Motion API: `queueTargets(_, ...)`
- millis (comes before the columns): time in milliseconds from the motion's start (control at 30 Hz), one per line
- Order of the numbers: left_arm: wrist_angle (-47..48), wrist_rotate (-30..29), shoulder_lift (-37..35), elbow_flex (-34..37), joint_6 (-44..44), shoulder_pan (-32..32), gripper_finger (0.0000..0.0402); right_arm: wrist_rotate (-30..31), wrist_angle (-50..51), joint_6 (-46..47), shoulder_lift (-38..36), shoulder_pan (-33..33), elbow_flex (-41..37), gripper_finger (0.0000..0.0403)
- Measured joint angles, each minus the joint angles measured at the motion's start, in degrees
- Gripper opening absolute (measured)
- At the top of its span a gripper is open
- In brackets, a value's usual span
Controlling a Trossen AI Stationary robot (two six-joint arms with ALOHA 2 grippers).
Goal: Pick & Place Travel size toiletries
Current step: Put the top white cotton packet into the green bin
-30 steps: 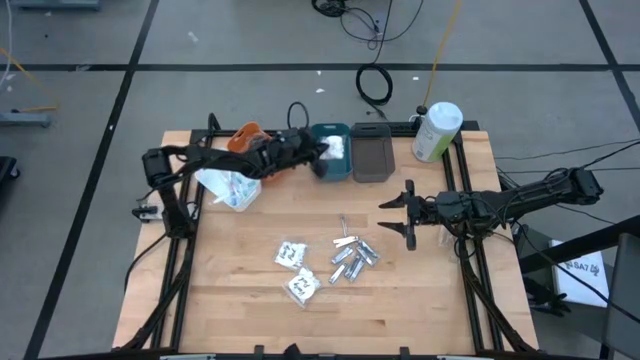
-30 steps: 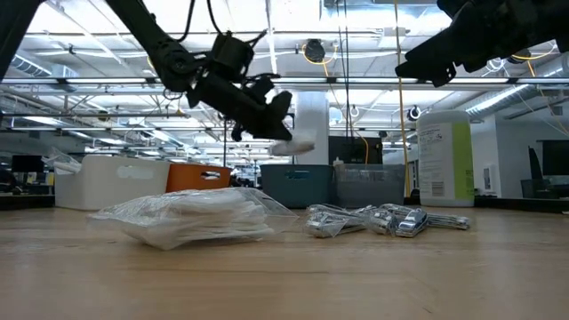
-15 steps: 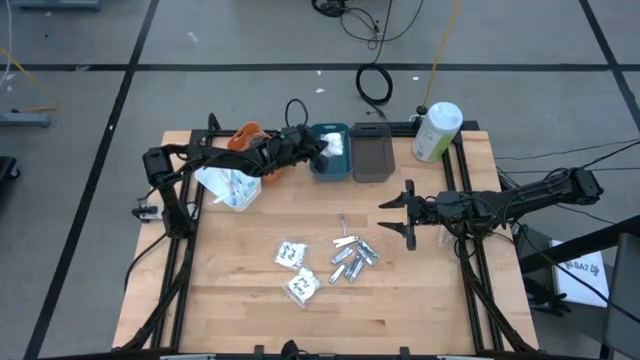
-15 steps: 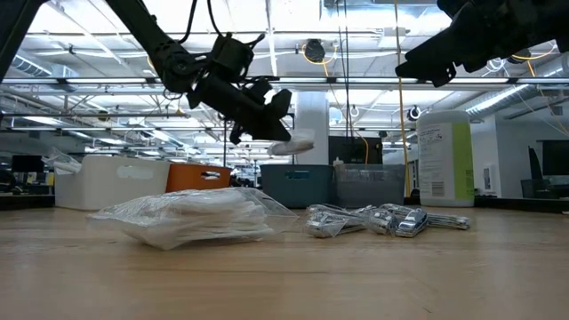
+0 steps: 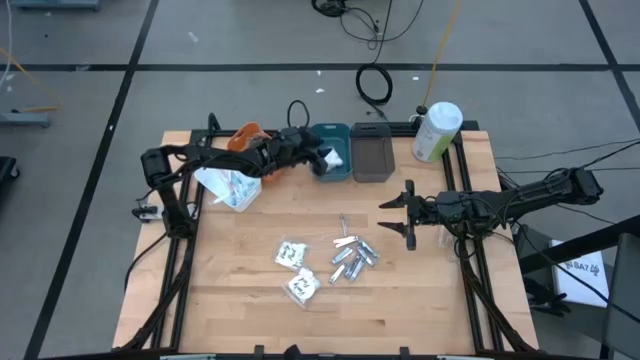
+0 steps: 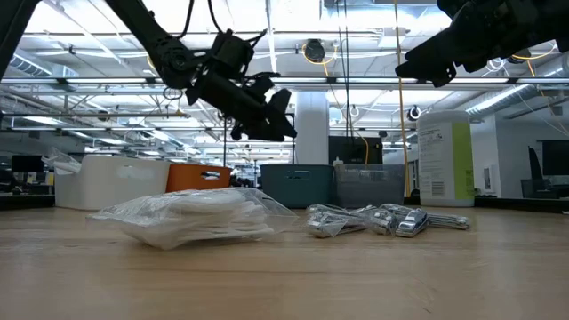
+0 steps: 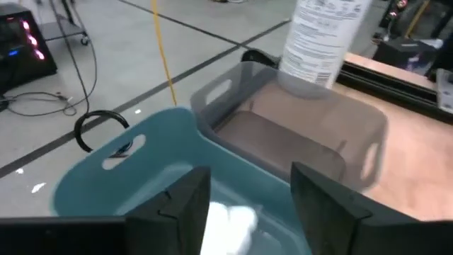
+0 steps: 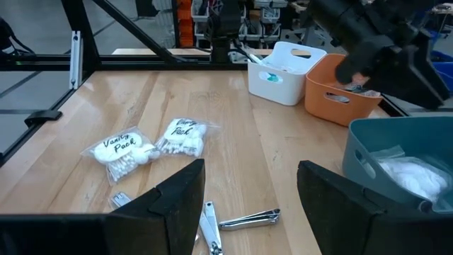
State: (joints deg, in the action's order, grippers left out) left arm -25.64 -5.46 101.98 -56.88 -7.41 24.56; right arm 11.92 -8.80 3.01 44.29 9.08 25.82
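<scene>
Open left end effector (image 7: 244, 202) hovers above white packet (image 7: 230, 221) in teal bin (image 7: 152, 159).

The left gripper (image 5: 318, 156) hangs above the teal bin (image 5: 331, 168), arm stretched in from the table's left side, fingers spread and empty. The right gripper (image 5: 398, 216) hovers well to the right of that bin, raised off the table, fingers apart, holding nothing.
</scene>
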Motion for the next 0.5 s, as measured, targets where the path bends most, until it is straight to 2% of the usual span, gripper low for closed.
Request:
queueTargets(100, 3.0, 1.2, -2.8, 0.0, 0.5, -1.4, 0.0209, 0.0, 0.0, 0.0, 0.0, 0.0, 0.0, 0.0212)
queueTargets(200, 9.9, 5.2, -7.0, 0.0, 3.3, -3.7, 0.0215, 0.0, 0.0, 0.0, 0.0, 0.0, 0.0, 0.0212)
queueTargets(300, 19.7, 7.9, -11.6, 0.0, 5.4, -7.4, 0.0216, 0.0, 0.0, 0.0, 0.0, 0.0, 0.0, 0.0212)
queueTargets(500, 38.6, 8.2, -16.6, 0.0, 4.6, -16.6, 0.0216, 0.0, 0.0, -0.1, 0.0, 0.0, 0.0, 0.0212)
